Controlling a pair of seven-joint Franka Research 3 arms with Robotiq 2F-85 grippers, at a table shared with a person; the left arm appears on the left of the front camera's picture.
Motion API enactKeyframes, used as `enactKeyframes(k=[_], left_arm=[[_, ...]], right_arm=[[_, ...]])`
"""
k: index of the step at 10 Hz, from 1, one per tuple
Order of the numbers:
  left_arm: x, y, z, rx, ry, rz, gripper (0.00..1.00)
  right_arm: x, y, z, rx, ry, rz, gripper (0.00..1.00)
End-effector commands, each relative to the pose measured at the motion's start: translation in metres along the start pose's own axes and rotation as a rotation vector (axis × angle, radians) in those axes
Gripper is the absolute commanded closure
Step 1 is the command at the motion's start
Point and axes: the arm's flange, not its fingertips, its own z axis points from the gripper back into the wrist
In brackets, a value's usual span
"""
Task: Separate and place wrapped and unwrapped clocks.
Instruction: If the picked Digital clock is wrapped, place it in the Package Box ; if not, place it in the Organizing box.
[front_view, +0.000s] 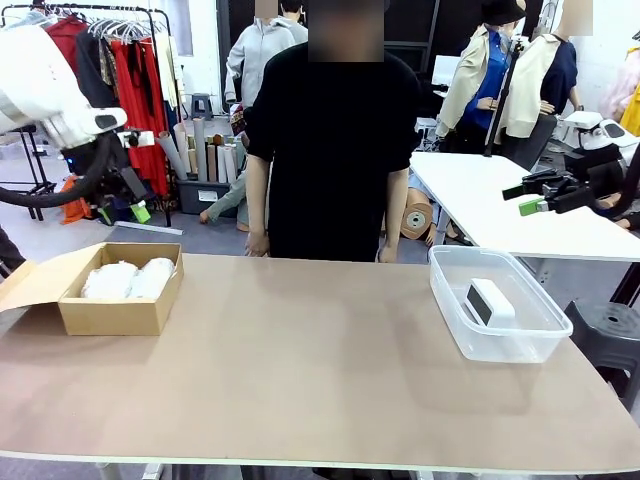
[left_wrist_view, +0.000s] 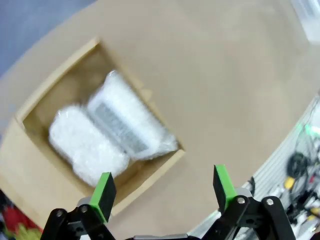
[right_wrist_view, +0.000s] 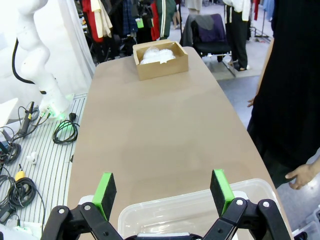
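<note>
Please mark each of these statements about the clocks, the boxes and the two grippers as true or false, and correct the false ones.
1. Two wrapped clocks lie side by side in the cardboard box. True.
2. The bare white clock lies on the table between the containers. False: it sits inside the clear plastic tub on the robot's right side.
3. The left gripper is open and holds nothing. True.
4. The right gripper is shut on a wrapped clock. False: it is open and empty, hanging above the plastic tub.
5. The person's hand is holding a clock. False: the hand hangs empty at the far edge of the table.
</note>
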Motion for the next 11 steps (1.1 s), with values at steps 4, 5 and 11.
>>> enactKeyframes(k=[4, 5, 11], left_arm=[[-0.027, -0.036, 0.058, -0.324, -0.374, -0.436, 0.0], [-0.03, -0.035, 0.062, -0.366, -0.45, -0.453, 0.0], [-0.02, -0.022, 0.062, -0.373, -0.527, -0.471, 0.0]], right_arm=[[0.002, 0.001, 0.0, 0.001, 0.004, -0.002, 0.0], [0.002, 0.001, 0.0, 0.001, 0.004, -0.002, 0.0], [0.002, 0.001, 0.0, 0.001, 0.004, -0.002, 0.0]])
